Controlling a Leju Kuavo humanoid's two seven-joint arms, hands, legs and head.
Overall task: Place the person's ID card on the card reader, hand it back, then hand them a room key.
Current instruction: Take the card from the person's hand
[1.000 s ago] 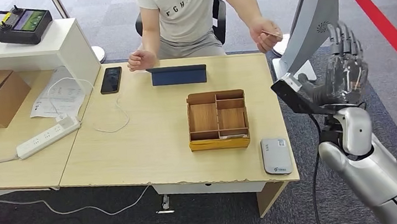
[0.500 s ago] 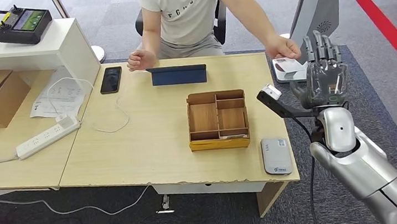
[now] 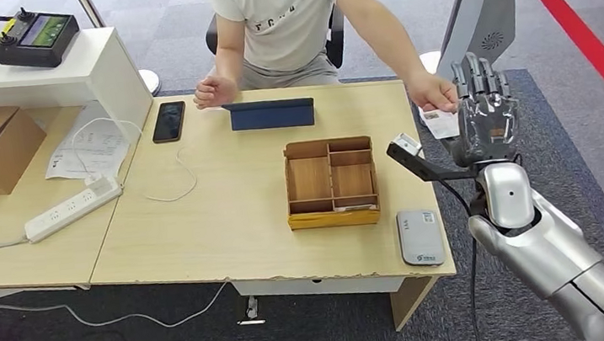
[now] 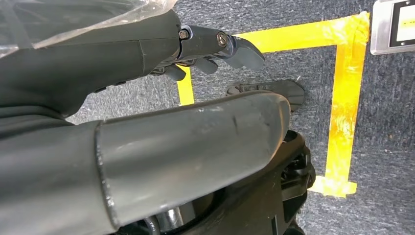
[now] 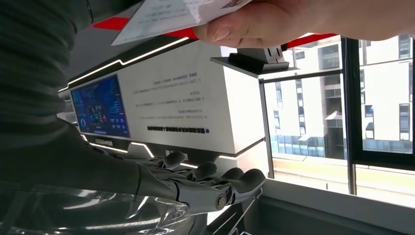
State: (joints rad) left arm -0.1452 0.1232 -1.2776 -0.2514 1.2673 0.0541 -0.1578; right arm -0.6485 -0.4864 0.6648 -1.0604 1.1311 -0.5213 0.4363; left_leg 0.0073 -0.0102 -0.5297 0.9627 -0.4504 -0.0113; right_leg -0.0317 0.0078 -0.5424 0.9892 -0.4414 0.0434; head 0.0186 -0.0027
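**A:** White, the card. Where is it?

**B:** In the person's hand, held out past the right end of the desk. In the head view it sits just beside the right hand, on the desk side of it.

**A:** Touching?

**B:** I cannot tell. In the head view the card's edge meets the hand's outline. The right wrist view shows the card pinched between the person's fingertips, with the robot's fingers apart from it across the picture.

**A:** How is the right hand set?

**B:** Raised, fingers pointing up and spread, holding nothing. The silver forearm comes up from the lower right corner of the head view.

**A:** And the left hand?

**B:** The left wrist view shows it hanging over grey carpet with yellow tape. The fingers are stretched out and nothing is in them.

**A:** The reader?

**B:** A grey pad lies flat at the desk's front right corner, nearer the robot than the card and well apart from it.

**A:** Anything between?

**B:** A wooden tray with compartments, in the middle of the desk, just left of the reader. A blue folder stands beyond it, near the person. A black phone lies further left.
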